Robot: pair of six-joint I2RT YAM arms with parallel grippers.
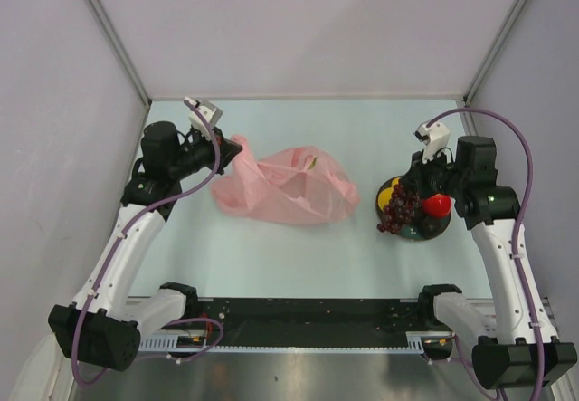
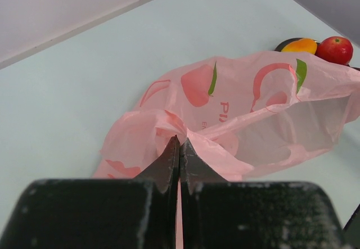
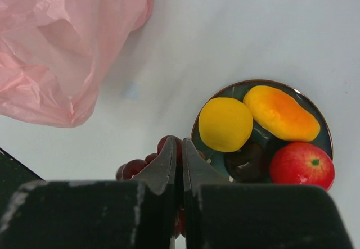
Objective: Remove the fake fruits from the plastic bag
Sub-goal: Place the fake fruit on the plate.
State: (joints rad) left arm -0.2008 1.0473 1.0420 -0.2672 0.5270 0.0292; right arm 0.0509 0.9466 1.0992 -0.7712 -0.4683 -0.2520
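left gripper [image 2: 180, 143] is pinched shut on a fold of the bag [image 2: 253, 108]. the bag lies slumped on the table, left of centre, with its mouth open toward the plate side. right gripper [image 3: 181, 143] is closed too, on the grapes [image 3: 134, 168], which hang at the rim of the plate [image 3: 325, 130]. on the plate we see an oblong orange fruit [image 3: 281, 113], a round yellow fruit [image 3: 225, 123], an apple [image 3: 302, 166] and a dark fruit [image 3: 247, 162] between them.

we judge the step in hand to be setting the grapes down. to do it well, we would lower them until the bunch rests inside the rim, beside the yellow fruit, because a limp bunch left on the edge could tip off. then we would open and lift straight up. the left pinch should only steady the thin film. we cannot tell whether any fruit is left inside the bag.

pale walls [image 1: 298, 30] close three sides. the table [image 1: 298, 256] is a smooth, pale green sheet, and we judge the bag would slide on it if tugged.
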